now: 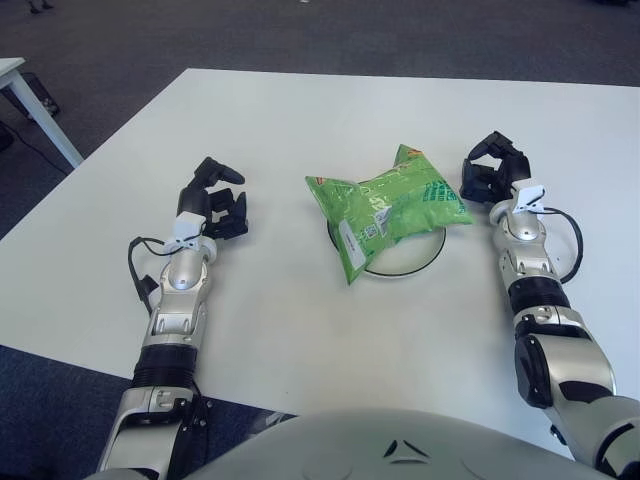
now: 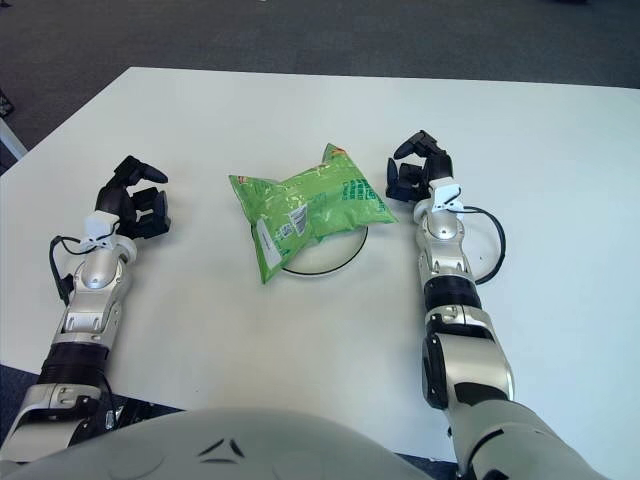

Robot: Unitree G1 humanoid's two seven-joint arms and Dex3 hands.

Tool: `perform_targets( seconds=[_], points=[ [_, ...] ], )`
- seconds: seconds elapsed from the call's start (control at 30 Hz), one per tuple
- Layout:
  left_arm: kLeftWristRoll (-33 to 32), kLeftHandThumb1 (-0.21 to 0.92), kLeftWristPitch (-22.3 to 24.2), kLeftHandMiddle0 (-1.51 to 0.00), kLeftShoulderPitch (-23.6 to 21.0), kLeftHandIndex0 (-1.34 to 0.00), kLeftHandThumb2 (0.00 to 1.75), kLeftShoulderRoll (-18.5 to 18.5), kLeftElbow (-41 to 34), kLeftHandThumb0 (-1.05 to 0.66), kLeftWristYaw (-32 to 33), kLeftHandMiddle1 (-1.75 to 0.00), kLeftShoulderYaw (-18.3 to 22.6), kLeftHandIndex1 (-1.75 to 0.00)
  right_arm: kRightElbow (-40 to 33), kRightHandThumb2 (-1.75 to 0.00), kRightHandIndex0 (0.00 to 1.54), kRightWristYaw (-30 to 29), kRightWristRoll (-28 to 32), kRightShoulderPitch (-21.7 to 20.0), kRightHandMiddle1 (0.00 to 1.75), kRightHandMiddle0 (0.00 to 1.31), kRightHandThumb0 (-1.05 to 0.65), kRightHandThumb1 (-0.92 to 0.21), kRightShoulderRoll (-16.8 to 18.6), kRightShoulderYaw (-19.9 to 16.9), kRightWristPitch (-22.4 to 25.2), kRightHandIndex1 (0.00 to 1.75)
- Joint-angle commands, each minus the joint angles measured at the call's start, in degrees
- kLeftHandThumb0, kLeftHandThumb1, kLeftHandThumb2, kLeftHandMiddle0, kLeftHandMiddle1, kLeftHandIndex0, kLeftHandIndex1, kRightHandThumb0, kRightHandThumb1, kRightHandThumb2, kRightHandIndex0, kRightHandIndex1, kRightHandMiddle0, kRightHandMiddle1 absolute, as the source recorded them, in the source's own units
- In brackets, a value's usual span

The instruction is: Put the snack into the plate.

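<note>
- Left eye view is showing the green snack bag (image 1: 385,207) lying across the white plate (image 1: 425,255) near the middle of the white table (image 1: 300,110), with its near-left corner hanging out over the plate's rim onto the tabletop.
- The task is looking close to finished, in my judgement: the bag is sitting on the plate and neither hand is touching it; only the overhang is leaving any doubt about whether it is counting as fully in.
- The right hand (image 1: 492,172) is hovering just right of the bag's far-right corner, its black fingers loosely curled around nothing, a clear gap showing between them and the bag.
- The left hand (image 1: 215,198) is showing well apart to the left of the bag, fingers likewise relaxed in a half-curl and holding nothing.
- Most of the plate is lying hidden under the bag; only its near and right arc is peeking out, so how well the bag is centred is hard to judge.
- Whether either hand is touching the table is not something I can tell.
- The robot's torso is cutting off the table's near edge, and a second table's corner (image 1: 20,80) is barely entering at far left.
</note>
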Motion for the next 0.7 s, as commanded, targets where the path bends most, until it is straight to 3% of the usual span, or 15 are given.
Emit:
perform_targets(
  seconds=[0.0, 0.3, 0.67],
  points=[
    [-1.25, 0.45, 0.7, -1.18, 10.09, -0.51, 1.16, -2.26, 5.08, -0.44, -1.5, -1.75, 0.49, -1.75, -2.43, -1.38, 1.31, -1.91, -0.88, 10.02, 1.75, 0.66, -0.5, -0.27, 4.09, 0.93, 3.21, 1.75],
    [-1.82, 0.45, 2.43, -1.18, 8.24, -0.51, 1.15, -1.12, 3.65, -0.44, -2.62, -1.75, 1.83, -1.75, -7.35, -1.4, 1.3, -5.16, -2.31, 12.28, 1.75, 0.67, -0.51, -0.25, 6.66, 2.12, 4.35, 1.75],
    [-1.47, 0.43, 6.18, -1.18, 6.01, -0.52, 1.17, -0.92, -0.82, -0.44, -3.23, -1.75, 1.36, -1.75, -7.3, -1.44, 1.3, -8.4, -1.79, 14.08, 1.75, 0.7, -0.52, -0.21, 9.88, 1.89, -1.23, 1.75]
  ],
)
